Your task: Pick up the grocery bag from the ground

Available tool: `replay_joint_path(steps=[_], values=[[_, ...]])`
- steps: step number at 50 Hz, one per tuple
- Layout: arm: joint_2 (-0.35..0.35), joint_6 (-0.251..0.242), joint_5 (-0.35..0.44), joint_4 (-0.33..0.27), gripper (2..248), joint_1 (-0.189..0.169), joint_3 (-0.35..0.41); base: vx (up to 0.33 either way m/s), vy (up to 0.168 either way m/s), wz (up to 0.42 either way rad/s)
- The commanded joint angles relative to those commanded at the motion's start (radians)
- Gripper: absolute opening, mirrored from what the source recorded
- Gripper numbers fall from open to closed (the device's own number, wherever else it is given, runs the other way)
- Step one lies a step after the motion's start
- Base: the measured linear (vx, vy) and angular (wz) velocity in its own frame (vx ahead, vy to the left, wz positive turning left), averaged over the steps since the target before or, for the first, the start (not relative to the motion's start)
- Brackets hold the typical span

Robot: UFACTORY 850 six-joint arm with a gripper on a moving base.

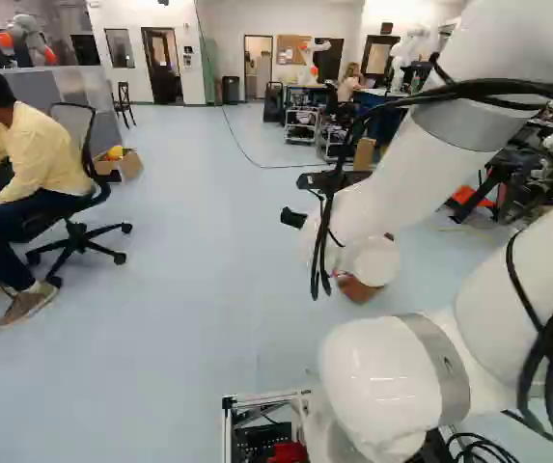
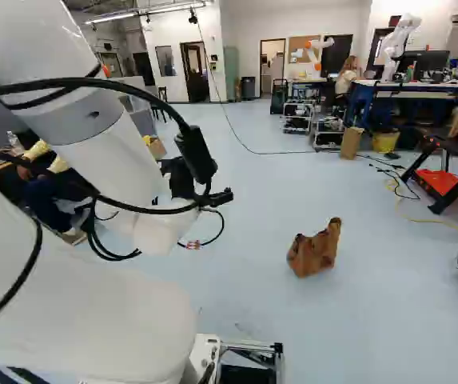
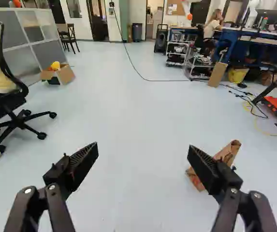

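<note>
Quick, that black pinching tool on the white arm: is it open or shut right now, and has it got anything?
Black two-fingered tool: open, holding nothing; the brown paper bag is on the pale blue floor, ungripped.

Bright, even light, ceiling lights (image 2: pixel 110 18) lit; white arm (image 1: pixel 392 371) gleaming

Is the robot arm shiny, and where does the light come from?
Left base view: yes, bright shiny spots show on the white arm; right base view: ceiling lights glow near the top, so probably from up there, and the brown bag looks dark against the pale floor; wrist view: the black gripper looks dark too.
</note>
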Motion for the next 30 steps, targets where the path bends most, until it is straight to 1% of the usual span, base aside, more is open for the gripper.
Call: replay_joint_path(steps=[30], values=[[0.000, 0.000, 0.000, 0.000, 247, 0.000, 0.000, 0.000, 0.000, 0.000]])
